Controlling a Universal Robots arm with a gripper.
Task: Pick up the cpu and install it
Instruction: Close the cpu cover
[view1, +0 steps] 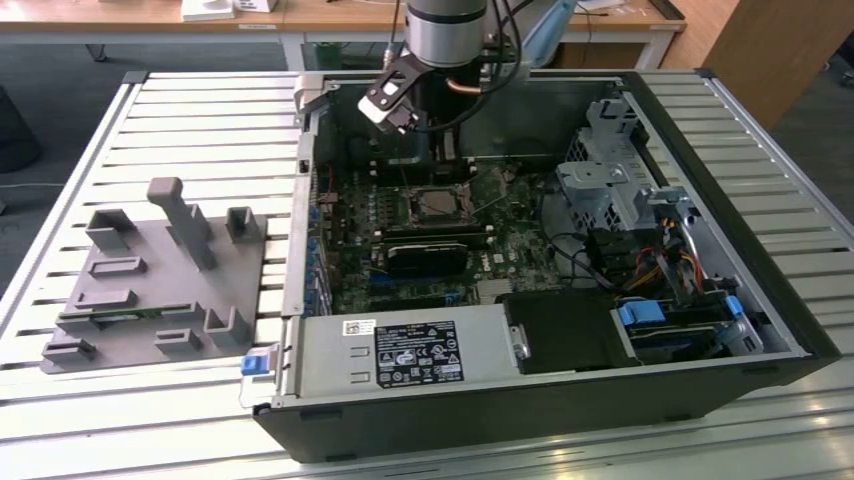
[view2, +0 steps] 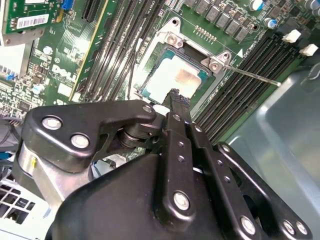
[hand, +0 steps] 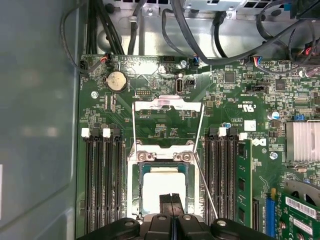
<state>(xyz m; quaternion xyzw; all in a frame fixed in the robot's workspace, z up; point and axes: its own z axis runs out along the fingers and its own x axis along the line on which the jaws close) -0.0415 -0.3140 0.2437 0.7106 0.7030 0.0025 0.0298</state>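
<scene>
Cpu (hand: 161, 186) is lying flat in the open socket on the motherboard (hand: 165, 75), its silvery top showing in both wrist views. The gripper (hand: 171, 201) is hovering right over it. The two black fingertips (hand: 166, 200) are pressing together with barely a slit between them, and they are carrying nothing. I cannot tell whether they are touching the chip's edge or hanging just above it.

Moving outward, the metal load plate (hand: 167, 104) is standing flipped back, away from the chip. The thin retention lever (hand: 206, 186) is angling free beside the socket rather than lying hooked down. Memory slots (hand: 102, 175) are flanking the socket on both sides.

In the exterior view the arm is reaching down into the open computer case (view1: 534, 400). The grey tray (view1: 134, 290) is sitting well apart on the slatted table (view1: 200, 110), at the exterior view's left.

My read is that the pick and the placement are looking done, while the clamping of the socket is not yet done.
</scene>
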